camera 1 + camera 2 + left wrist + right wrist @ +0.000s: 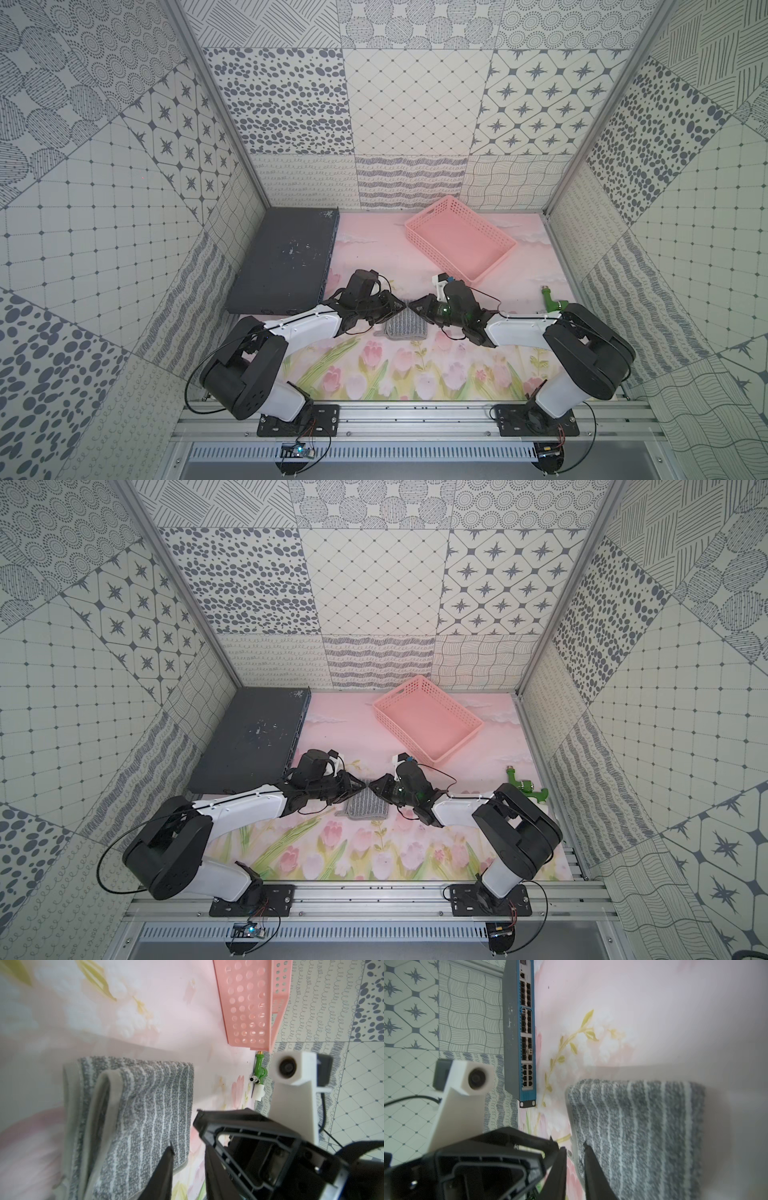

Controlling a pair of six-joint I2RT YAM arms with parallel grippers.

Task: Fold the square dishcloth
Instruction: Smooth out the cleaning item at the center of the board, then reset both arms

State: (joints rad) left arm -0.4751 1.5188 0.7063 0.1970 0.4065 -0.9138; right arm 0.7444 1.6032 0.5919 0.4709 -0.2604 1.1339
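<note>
Pink flowered matting (415, 374) covers the table between patterned walls. At its far left lies a dark flat box (286, 262), and at the back, just right of centre, a pink basket (496, 265) is set at an angle. Near the middle, between the arms, the dishcloth (405, 328) lies folded flat. The left claw (402, 308) and right claw (574, 1146) almost meet above it. Each has its jaws slightly apart above the far edge of the cloth, lifting nothing. A green fitting (552, 300) lies near the right wall.
</note>
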